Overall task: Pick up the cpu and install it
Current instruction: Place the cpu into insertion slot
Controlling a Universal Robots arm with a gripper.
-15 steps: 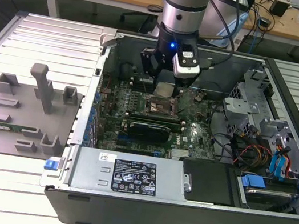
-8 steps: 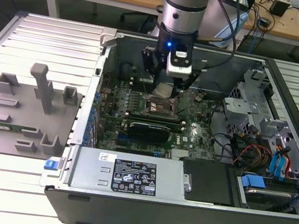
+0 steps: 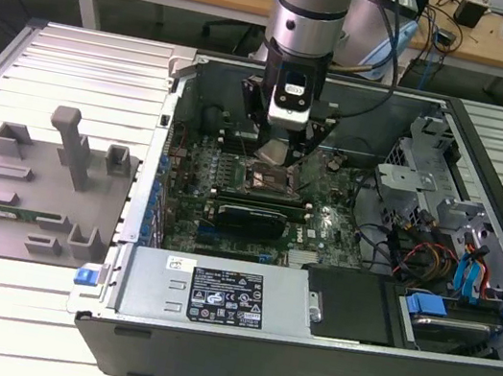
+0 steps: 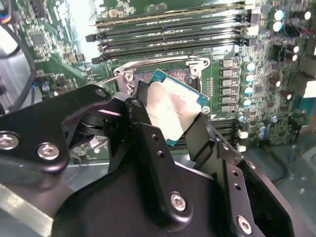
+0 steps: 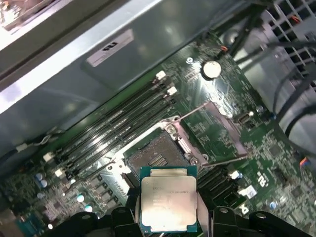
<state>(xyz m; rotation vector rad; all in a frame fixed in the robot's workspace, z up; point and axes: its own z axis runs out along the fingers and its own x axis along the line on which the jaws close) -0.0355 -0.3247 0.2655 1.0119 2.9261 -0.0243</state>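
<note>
Near the bench's (image 3: pixel 79 60) edge on the exterior view's left lies a grey tray (image 3: pixel 47 186) with upright posts, and a thin green memory stick (image 3: pixel 8 211) rests in 1 of its slots. Just beside the tray, toward the exterior view's right, an open computer case (image 3: pixel 233 350) takes up the middle of the bench and stops short of its opposite edge. A power supply (image 3: pixel 213 293) runs along the case's near wall.

The arm (image 3: pixel 307 13) comes straight down into the case, and its end effector (image 3: pixel 278 149) hangs over the motherboard (image 3: pixel 323 225). In both wrist views the end effector (image 4: pixel 170 118) (image 5: pixel 168 213) is closed narrowly on the cpu (image 4: pixel 173 111) (image 5: pixel 168 200), with 2 fingers (image 4: pixel 197 131) pressing on opposite edges and the silvery top facing the cameras.

The cpu is held over the socket (image 5: pixel 158 158) and is not seated in it. The socket's contact field shows bare, and its metal load plate (image 5: pixel 212 133) is swung open to 1 side. 4 long memory slots (image 5: pixel 113 133) run beside the socket.

Toward the bench's edge on the exterior view's right, the case holds drive bays with blue tabs (image 3: pixel 426 302) and a bundle of coloured cables (image 3: pixel 415 256).
</note>
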